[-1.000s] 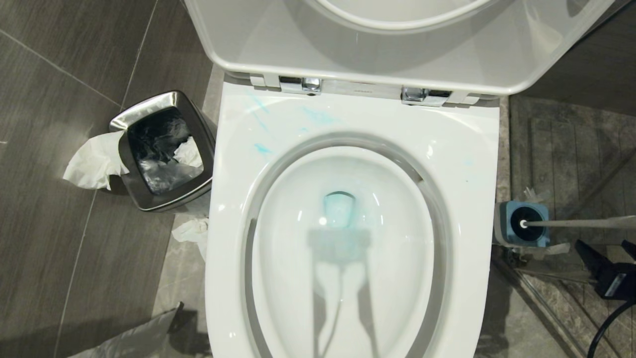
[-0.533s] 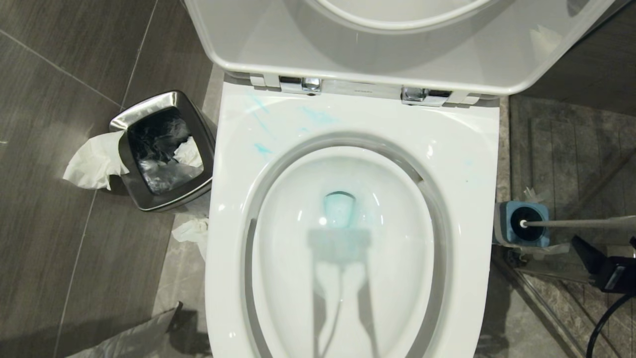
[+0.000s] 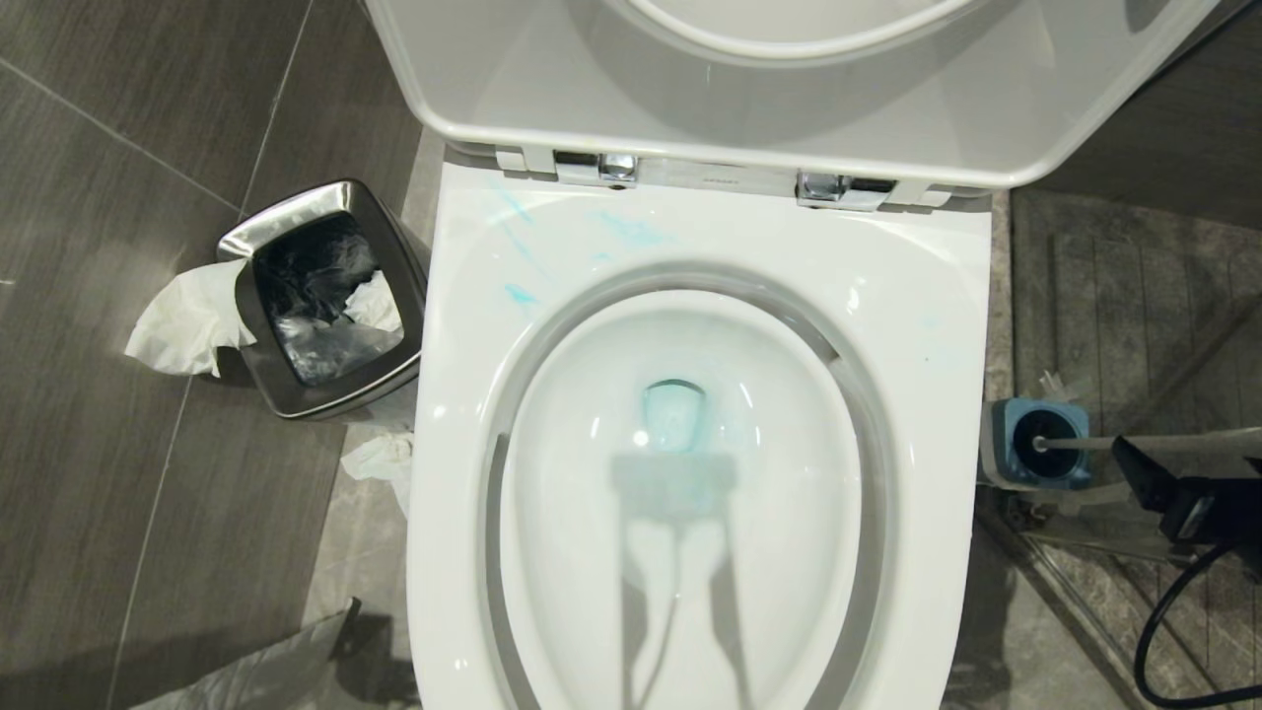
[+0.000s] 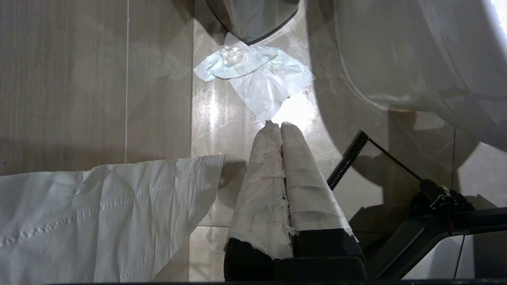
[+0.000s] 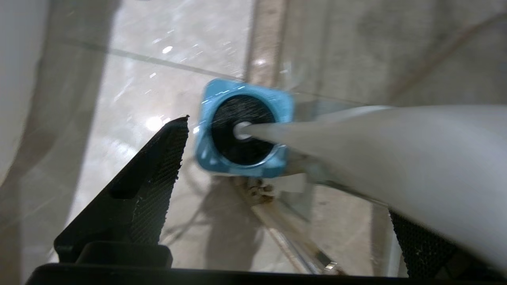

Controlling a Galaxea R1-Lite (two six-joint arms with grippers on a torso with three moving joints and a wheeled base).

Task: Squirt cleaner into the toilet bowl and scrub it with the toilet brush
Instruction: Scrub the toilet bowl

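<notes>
So the right gripper [image 5: 285,190] is hanging low beside the toilet with its fingers [image 5: 150,174] spread wide and the white handle of the toilet brush [image 5: 356,138] running between them, not pinched yet by the look of it, so I'm guessing it's lining up for a grab. The brush head is sitting down in its blue holder [image 3: 1040,444] on the floor just to the right of the toilet bowl [image 3: 690,473], parked there to drip I suppose. The cleaner [image 3: 631,232] is already showing as pale blue streaks on the rim and tinting the water, so the squirting part looks done. The left gripper [image 4: 279,130] is idling near the floor, taped fingers pressed together on nothing. Count: one brush, one holder, one chrome bin [image 3: 325,296], and three loose tissues [image 3: 182,320] I can make out
</notes>
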